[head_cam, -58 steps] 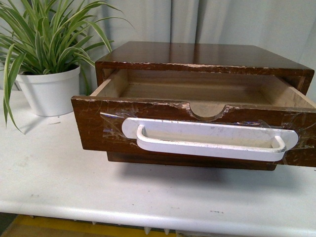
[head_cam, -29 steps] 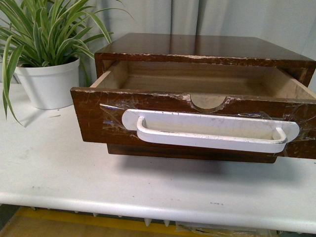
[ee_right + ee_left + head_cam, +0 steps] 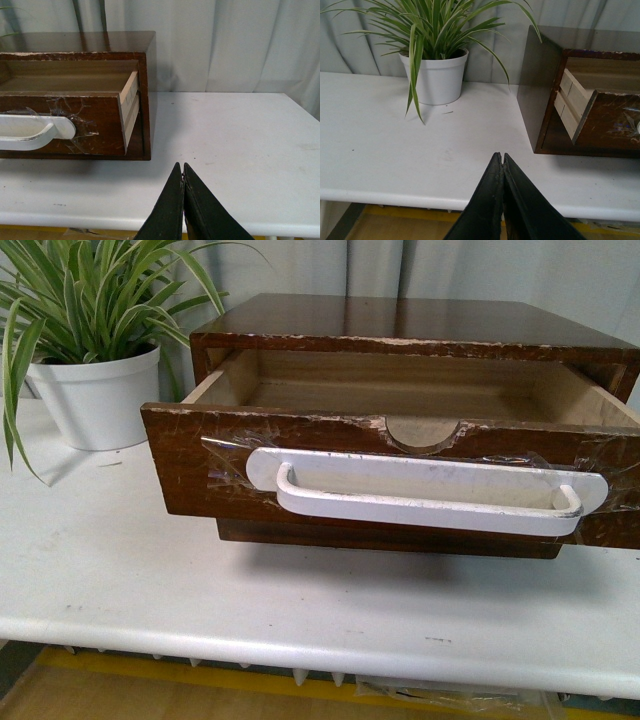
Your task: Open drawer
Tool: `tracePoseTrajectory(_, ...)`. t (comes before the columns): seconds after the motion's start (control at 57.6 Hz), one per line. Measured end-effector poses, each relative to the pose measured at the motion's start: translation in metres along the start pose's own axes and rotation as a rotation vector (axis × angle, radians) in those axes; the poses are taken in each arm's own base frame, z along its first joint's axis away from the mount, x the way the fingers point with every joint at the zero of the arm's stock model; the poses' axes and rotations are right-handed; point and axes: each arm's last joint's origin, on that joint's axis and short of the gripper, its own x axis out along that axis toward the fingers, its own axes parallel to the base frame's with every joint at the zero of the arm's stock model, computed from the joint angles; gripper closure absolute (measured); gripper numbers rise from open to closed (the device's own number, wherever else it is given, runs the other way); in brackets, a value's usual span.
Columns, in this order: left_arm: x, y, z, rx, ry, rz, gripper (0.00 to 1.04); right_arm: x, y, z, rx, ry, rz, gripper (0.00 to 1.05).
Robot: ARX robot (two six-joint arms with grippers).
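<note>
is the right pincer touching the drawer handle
Apart. The right wrist view shows the shut right pincer over bare table, with clear space between it and the white handle on the drawer.

It looks like a staged test room, not a home: a plain white bench [image 3: 300, 610] stands before grey curtains [image 3: 225, 45] (covering the whole background), with one potted plant [image 3: 95, 390] as decoration.

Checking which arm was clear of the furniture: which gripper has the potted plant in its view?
The left gripper, shut: its wrist view shows the potted plant beside the drawer. The right gripper, also shut, sees only bare table past the cabinet.
</note>
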Motion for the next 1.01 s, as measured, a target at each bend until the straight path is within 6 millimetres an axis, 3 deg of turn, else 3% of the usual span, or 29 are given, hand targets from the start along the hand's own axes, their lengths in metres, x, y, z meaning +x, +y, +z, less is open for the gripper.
tracePoseTrajectory(0.243, -0.012, 0.0, -0.003, 0.0, 0.008, -0.001, 1.01, 0.0, 0.0, 0.0, 0.0, 0.0, 0.0, 1.03)
tracePoseTrajectory(0.625, -0.012, 0.0, -0.003, -0.001, 0.006, 0.0, 1.0, 0.0, 0.0, 0.0, -0.001, -0.001, 0.0, 1.01)
tracePoseTrajectory(1.008, -0.012, 0.0, -0.003, 0.0, 0.005, -0.001, 0.28, 0.0, 0.0, 0.0, -0.001, 0.0, 0.0, 0.3)
